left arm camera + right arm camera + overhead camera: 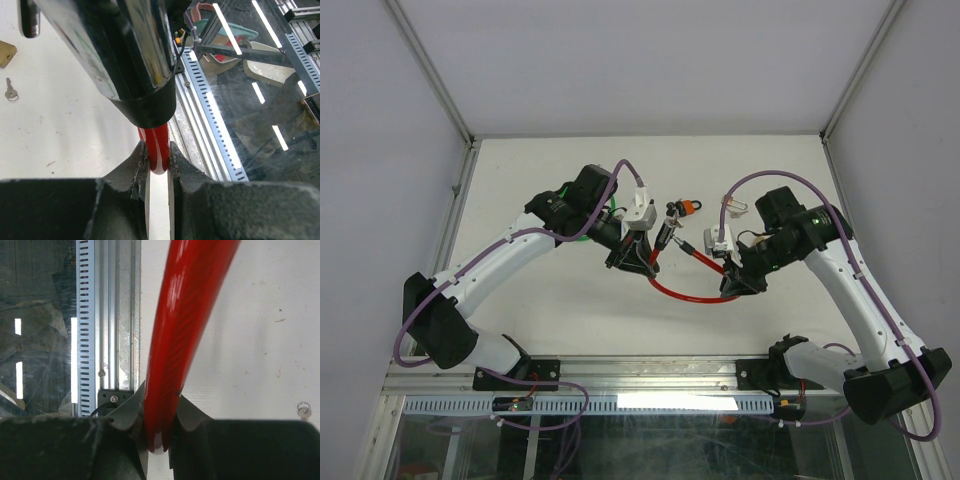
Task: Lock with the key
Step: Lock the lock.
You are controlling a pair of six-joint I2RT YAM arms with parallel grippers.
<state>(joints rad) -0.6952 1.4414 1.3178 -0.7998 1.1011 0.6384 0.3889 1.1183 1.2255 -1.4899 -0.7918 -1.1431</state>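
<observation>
Steadiness counted most: left gripper (159, 162) and right gripper (160, 436) each pinched the red cable lock (685, 293), slung between them, whose pin end (713, 243) likely needed squaring to its lock body (135, 60) before locking.

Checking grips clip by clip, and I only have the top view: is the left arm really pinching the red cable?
Observer: Yes. The left wrist view shows the left fingers clamped on the cable, close to where it leaves the black lock body.
Operator: And the right arm?
Observer: The right wrist view shows the right fingers shut on the cable too.
Operator: Any key lying loose?
Observer: A small silver key lies on the table, near a brass padlock at the left wrist view's edge.
</observation>
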